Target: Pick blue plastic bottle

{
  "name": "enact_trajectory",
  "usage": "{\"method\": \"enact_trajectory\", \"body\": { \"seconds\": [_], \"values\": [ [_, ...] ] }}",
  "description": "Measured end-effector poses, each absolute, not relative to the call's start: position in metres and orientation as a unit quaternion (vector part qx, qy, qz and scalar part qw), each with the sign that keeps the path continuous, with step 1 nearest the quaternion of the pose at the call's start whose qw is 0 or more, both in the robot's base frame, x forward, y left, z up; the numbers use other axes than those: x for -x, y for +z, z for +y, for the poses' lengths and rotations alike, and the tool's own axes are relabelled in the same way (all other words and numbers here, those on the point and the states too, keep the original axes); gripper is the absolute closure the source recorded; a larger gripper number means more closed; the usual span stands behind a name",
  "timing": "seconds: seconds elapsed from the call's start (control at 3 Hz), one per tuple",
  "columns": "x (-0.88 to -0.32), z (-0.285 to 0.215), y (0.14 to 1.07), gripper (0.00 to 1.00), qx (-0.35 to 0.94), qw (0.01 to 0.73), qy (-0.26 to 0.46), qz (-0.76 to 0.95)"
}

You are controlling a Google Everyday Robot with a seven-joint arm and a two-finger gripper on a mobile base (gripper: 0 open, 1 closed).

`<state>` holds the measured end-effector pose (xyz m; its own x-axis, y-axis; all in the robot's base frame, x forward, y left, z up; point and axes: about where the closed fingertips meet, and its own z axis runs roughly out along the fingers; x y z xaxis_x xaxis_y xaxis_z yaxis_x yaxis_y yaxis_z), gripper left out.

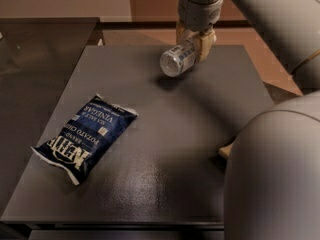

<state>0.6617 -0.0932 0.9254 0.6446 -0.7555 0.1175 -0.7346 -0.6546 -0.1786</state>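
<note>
The blue plastic bottle [177, 60] is a small silvery clear bottle, held on its side with its round end toward the camera. My gripper [195, 41] is shut on it at the far middle of the dark table [165, 149] and holds it clear above the surface; its shadow lies on the table just below. The bottle's cap end is hidden between the tan fingers [206, 43]. The arm comes down from the top right.
A dark blue chip bag [85, 136] lies flat on the table's left part. A second dark table [40, 44] stands at the far left. My robot's pale body [275, 179] fills the lower right corner, over the table's right edge.
</note>
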Motion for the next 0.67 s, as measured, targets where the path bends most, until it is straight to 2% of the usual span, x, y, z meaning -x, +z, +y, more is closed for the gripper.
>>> {"method": "enact_trajectory", "body": {
  "seconds": [0.33, 0.67],
  "values": [
    [-0.6491, -0.1007, 0.9678, 1.0, 0.908, 0.085, -0.115, 0.395],
    [-0.6491, -0.1007, 0.9678, 1.0, 0.908, 0.085, -0.115, 0.395]
  ]
}}
